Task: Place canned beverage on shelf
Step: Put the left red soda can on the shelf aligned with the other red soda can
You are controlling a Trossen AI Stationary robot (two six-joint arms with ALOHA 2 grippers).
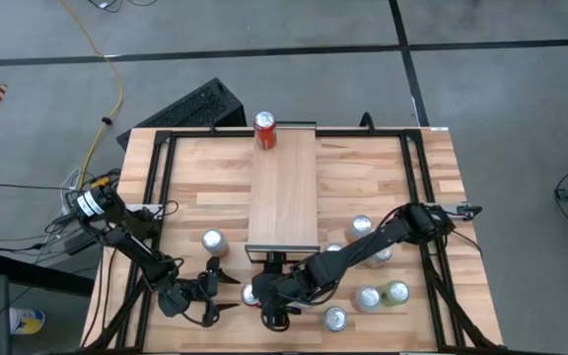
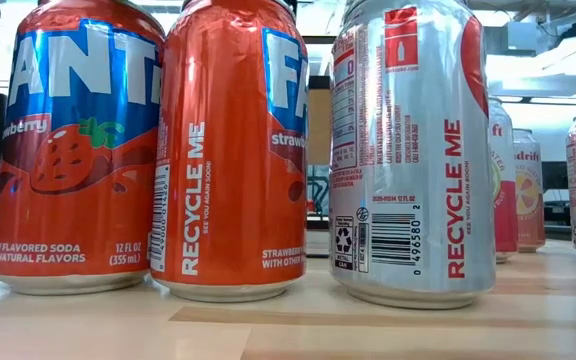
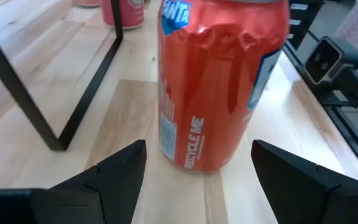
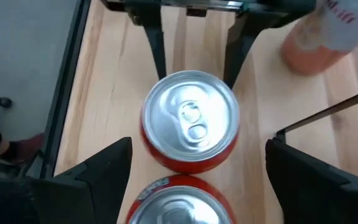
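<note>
The shelf (image 1: 284, 192) runs down the middle of the desk (image 1: 383, 177), with one red can (image 1: 265, 130) standing upright at its far end; several more cans stand on the desk near the shelf's near end and to its right. The left gripper (image 3: 197, 171) sits low at the desk's near edge, jaws spread wide and empty, facing a red Fanta can (image 3: 219, 87) standing between them and just ahead; the right gripper (image 4: 194, 168) hangs over two red-sided cans (image 4: 190, 121) by the shelf's near end, jaws released, grasping nothing.

Shelf (image 1: 284, 192) top bare beyond red can (image 1: 265, 130)
</note>
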